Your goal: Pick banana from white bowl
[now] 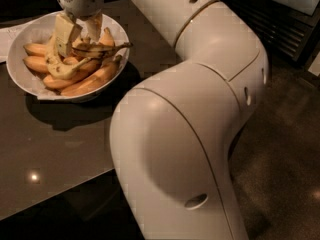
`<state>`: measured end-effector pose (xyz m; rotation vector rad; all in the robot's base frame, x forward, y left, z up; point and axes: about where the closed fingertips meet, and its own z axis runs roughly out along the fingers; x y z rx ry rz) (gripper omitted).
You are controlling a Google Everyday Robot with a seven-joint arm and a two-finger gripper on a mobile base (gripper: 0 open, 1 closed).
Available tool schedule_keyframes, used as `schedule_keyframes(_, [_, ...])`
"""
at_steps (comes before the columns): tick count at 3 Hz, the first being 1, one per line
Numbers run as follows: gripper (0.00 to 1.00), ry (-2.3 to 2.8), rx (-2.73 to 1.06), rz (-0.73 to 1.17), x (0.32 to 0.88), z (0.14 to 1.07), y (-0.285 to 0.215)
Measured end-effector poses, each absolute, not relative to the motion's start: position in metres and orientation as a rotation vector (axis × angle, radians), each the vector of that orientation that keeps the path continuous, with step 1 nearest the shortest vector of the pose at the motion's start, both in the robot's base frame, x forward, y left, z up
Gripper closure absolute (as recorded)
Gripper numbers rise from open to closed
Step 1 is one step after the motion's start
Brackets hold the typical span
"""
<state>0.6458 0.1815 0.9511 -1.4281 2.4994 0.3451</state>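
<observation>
The white bowl (30,86) stands on the dark table at the upper left, lined with white paper and holding several bananas. The banana (98,48), dull yellow with dark streaks and a long thin dark stem pointing right, lies on top of the pile. My gripper (80,34) hangs straight down into the bowl from above. Its fingers are apart: the left finger (62,34) is among the bananas and the right finger (95,26) is just over the streaked banana. I cannot see a closed grip on it.
Plumper orange-yellow bananas (90,81) fill the front and left of the bowl. My large white arm (200,109) covers the middle and right of the view. The dark table (50,144) ends at a front edge, with dark floor (285,174) to the right.
</observation>
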Motion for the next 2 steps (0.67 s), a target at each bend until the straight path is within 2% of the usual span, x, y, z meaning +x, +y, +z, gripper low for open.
schedule_keyframes(1, [0.46, 2.507, -1.436, 0.352, 0.6472, 0.9470, 0.1833])
schedule_keyframes(2, [0.40, 2.510, -1.441, 0.369, 0.6495, 0.9435, 0.1843])
